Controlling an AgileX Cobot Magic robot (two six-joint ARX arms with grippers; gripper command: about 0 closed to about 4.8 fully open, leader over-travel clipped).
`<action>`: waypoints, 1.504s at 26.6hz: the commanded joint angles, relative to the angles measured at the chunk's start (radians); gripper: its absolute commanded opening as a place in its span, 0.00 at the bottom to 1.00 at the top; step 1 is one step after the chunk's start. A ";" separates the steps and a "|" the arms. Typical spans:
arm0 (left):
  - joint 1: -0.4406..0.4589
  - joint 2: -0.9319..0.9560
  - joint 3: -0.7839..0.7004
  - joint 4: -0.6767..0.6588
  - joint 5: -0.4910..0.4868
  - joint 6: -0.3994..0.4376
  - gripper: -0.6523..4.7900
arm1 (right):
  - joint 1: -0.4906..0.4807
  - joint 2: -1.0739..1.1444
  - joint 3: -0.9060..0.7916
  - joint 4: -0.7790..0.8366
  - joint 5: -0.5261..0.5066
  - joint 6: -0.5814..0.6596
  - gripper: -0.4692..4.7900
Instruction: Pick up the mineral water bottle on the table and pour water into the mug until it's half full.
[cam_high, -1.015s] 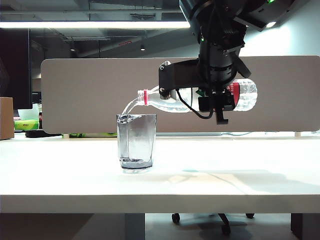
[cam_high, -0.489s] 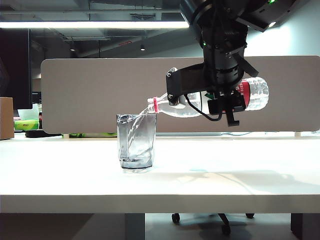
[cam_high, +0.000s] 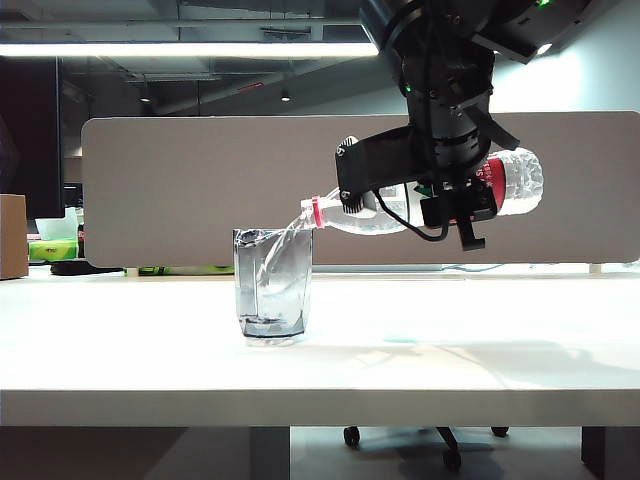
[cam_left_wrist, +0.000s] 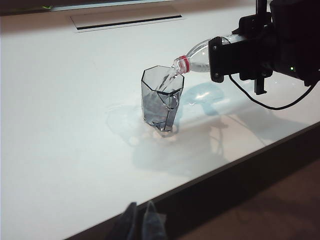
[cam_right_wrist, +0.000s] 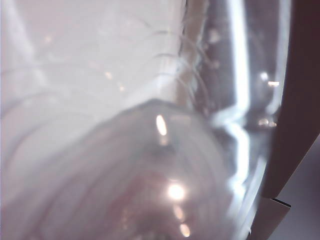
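Exterior view: right claw grips tilted bottle (left claw unreadable).

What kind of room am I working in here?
Probably an open-plan office: a white desk with a grey partition screen behind it, a strip ceiling light, and office-chair castors underneath. The right pincer pours from the bottle into the mug.

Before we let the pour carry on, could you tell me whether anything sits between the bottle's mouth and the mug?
Nothing visible does. The right gripper holds the mineral water bottle tilted, its mouth above the mug rim; only water crosses the gap.
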 joint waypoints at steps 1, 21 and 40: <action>-0.001 0.001 0.002 0.005 -0.002 0.001 0.16 | 0.002 -0.011 0.010 0.036 0.023 0.003 0.53; -0.001 0.001 0.002 0.005 -0.002 0.001 0.16 | 0.029 -0.011 0.010 0.084 0.002 0.187 0.53; -0.001 0.001 0.002 -0.050 -0.001 0.001 0.16 | -0.032 0.003 -0.133 0.623 -0.468 1.293 0.53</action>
